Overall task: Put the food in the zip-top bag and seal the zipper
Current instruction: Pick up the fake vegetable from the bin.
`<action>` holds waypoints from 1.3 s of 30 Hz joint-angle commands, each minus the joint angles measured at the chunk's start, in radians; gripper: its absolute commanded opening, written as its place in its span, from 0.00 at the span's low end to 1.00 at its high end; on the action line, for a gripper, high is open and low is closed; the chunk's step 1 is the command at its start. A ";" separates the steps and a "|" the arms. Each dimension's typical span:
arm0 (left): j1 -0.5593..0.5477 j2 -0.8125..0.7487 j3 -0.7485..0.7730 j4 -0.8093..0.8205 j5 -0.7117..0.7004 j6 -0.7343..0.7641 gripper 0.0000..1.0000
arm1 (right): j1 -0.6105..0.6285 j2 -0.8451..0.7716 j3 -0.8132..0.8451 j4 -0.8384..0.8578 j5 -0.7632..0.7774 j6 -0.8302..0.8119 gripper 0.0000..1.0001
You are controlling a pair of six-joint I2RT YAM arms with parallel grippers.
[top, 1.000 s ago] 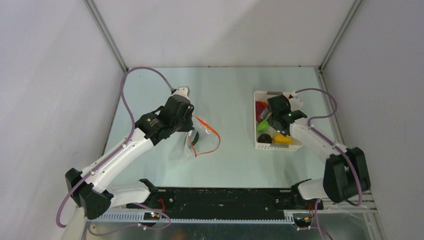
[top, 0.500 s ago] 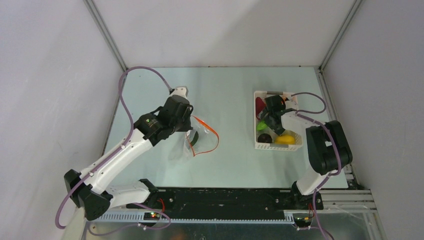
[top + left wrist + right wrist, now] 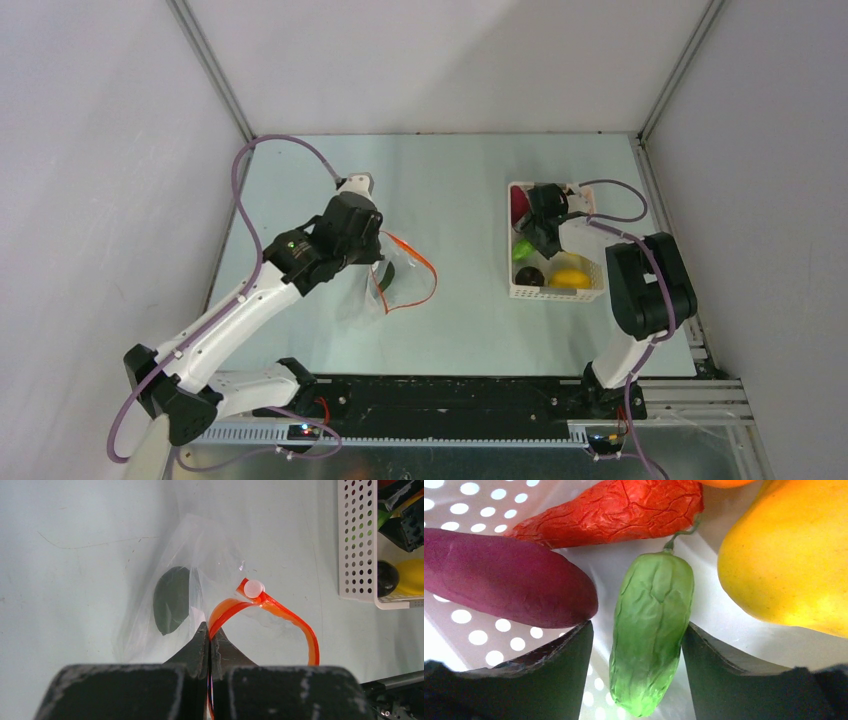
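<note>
Hung R gripper open astride green piece, purple piece just beside one finger; risked pinching both on closing.

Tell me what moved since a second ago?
The right arm swung its elbow up and inward, and the right gripper shifted toward the white basket's far end, open astride the green piece, gripping nothing. The left gripper stayed shut on the zipper; the bag barely moved.
</note>
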State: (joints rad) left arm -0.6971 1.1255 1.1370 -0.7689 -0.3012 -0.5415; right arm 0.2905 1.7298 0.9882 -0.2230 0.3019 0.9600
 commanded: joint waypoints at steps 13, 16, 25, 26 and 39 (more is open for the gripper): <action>0.004 -0.016 -0.005 0.034 0.029 0.006 0.00 | -0.002 -0.027 0.009 -0.089 -0.006 -0.056 0.10; 0.004 -0.017 -0.005 0.033 0.032 0.007 0.00 | -0.001 -0.098 0.009 -0.106 -0.001 -0.092 0.08; 0.004 -0.006 0.005 0.023 0.055 0.014 0.00 | 0.028 -0.395 0.008 -0.205 0.133 -0.197 0.06; 0.004 -0.007 0.006 0.023 0.056 0.017 0.00 | 0.031 -0.415 0.008 -0.221 0.141 -0.214 0.06; 0.005 0.013 0.003 0.034 0.097 0.024 0.00 | 0.303 -0.778 -0.090 0.140 -0.170 -0.584 0.05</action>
State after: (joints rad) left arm -0.6971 1.1423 1.1370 -0.7650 -0.2279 -0.5396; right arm 0.4854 0.9962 0.9295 -0.3023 0.3019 0.5449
